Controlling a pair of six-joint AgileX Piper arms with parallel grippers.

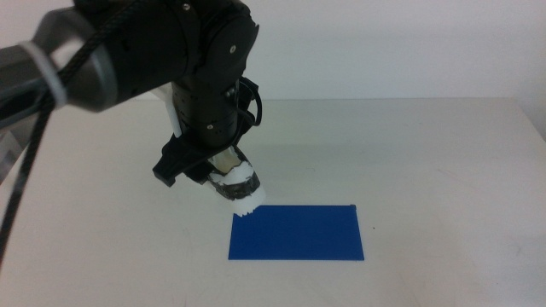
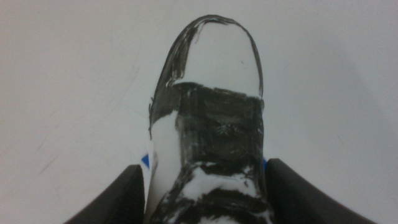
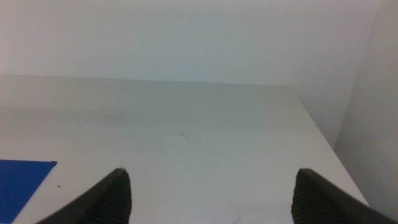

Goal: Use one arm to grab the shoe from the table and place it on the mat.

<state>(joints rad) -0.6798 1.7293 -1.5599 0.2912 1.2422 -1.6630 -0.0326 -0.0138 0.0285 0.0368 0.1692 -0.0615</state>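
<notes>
The left arm (image 1: pixel 171 51) reaches in from the left over the white table (image 1: pixel 444 170). My left gripper (image 1: pixel 223 175) is shut on the shoe (image 1: pixel 239 189), a white sneaker with black panels, and holds it tilted just above the far-left corner of the blue mat (image 1: pixel 297 232). In the left wrist view the shoe (image 2: pixel 211 118) fills the space between the two jaws, and small bits of the blue mat (image 2: pixel 145 161) show beside it. My right gripper (image 3: pixel 211 196) is open and empty, out of the middle view; its view shows a corner of the mat (image 3: pixel 22 183).
The table's far edge meets a pale wall. The table's right edge (image 3: pixel 323 140) shows in the right wrist view. A black cable (image 1: pixel 21 170) hangs from the left arm at the picture's left side.
</notes>
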